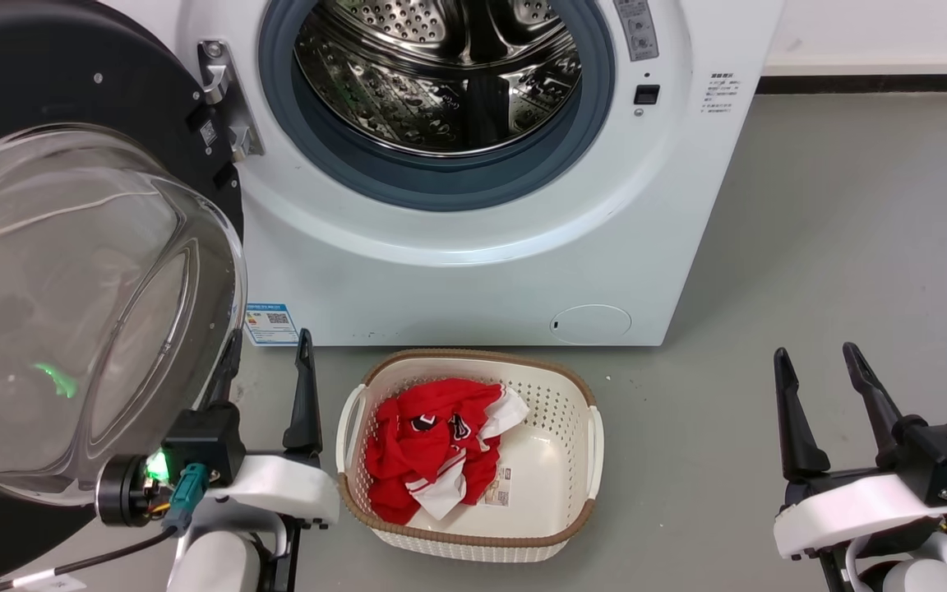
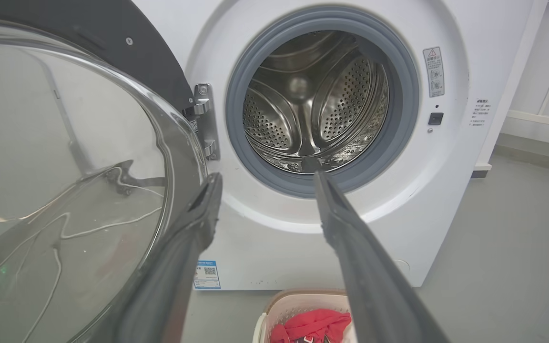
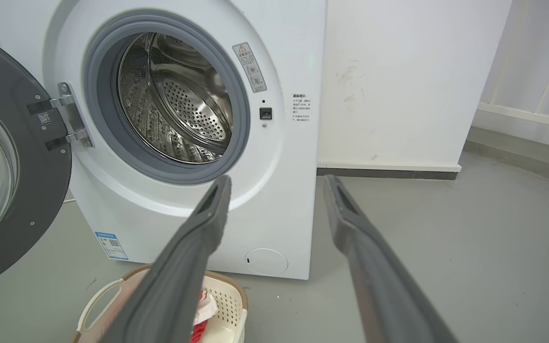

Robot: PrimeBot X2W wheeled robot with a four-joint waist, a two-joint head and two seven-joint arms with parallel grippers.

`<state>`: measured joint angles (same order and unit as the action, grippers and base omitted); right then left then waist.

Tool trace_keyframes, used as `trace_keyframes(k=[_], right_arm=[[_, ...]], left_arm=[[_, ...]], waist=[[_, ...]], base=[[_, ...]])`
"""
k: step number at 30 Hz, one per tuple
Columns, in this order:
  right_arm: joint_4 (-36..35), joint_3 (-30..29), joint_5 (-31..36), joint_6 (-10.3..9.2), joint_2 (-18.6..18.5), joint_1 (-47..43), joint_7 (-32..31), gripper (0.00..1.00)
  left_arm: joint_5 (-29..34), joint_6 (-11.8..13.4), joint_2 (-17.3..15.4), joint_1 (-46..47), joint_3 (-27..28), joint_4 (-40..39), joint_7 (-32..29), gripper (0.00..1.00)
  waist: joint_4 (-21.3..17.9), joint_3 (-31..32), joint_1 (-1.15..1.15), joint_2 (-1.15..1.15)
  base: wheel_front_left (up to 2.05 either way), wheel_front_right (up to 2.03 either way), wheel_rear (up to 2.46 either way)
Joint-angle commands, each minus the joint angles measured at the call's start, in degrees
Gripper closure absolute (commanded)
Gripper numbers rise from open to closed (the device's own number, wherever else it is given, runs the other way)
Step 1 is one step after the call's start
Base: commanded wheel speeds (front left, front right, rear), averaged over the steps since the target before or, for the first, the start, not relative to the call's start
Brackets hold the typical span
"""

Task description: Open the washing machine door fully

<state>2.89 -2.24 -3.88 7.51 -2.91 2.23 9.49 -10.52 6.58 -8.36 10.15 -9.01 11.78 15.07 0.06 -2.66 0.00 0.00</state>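
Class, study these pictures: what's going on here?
The washing machine door stands swung wide open on its hinge, baring the steel drum. The left gripper, open, sits beside the door's glass bowl, holding nothing. The right gripper, also open, hangs idle over the floor. A basket of red clothing waits before the machine.

washing machine (image 3: 274, 214): warning-triangle sticker (image 3: 249, 66), blue QR label (image 3: 110, 245) | washing machine door (image 3: 41, 190): QR tag (image 3: 44, 118) — print unreadable

door (image 1: 71, 288) cropped left, warning label (image 1: 636, 29) unreadable
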Motion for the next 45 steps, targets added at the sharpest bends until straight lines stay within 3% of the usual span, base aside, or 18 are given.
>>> trace_keyframes(k=[1,33,34,38,45], right_arm=[[0.0,0.1,0.1,-0.04,0.1,-0.4,0.0,0.00],[1.4,-0.1,-0.9,-0.04,0.1,0.2,0.2,0.00],[1.3,-0.1,-0.7,0.00,0.0,-0.1,0.1,1.00],[2.9,-0.1,-1.8,0.01,0.0,-0.6,-0.2,1.00],[3.7,-0.5,-10.4,0.01,0.0,-0.1,-1.8,1.00]], left_arm=[[0.4,0.0,0.3,-0.7,0.2,0.2,0.1,0.00],[3.8,-2.2,2.4,-1.5,4.4,1.0,0.1,0.00],[3.5,-2.1,2.4,-0.8,4.3,1.1,0.0,1.00],[2.3,-2.3,2.6,-1.6,4.5,2.9,-0.6,1.00],[-5.9,-3.4,2.8,-1.5,5.9,3.1,-3.0,1.00]], waist=[[-0.1,0.1,0.00,0.00],[-0.4,0.0,0.00,0.00],[-0.4,0.0,0.00,0.00],[-0.4,0.0,0.00,0.00],[-0.4,0.2,0.00,0.00]], base=[[0.00,0.00,0.00],[0.00,0.00,0.00],[0.00,0.00,0.00],[0.00,0.00,0.00],[0.00,0.00,0.00]])
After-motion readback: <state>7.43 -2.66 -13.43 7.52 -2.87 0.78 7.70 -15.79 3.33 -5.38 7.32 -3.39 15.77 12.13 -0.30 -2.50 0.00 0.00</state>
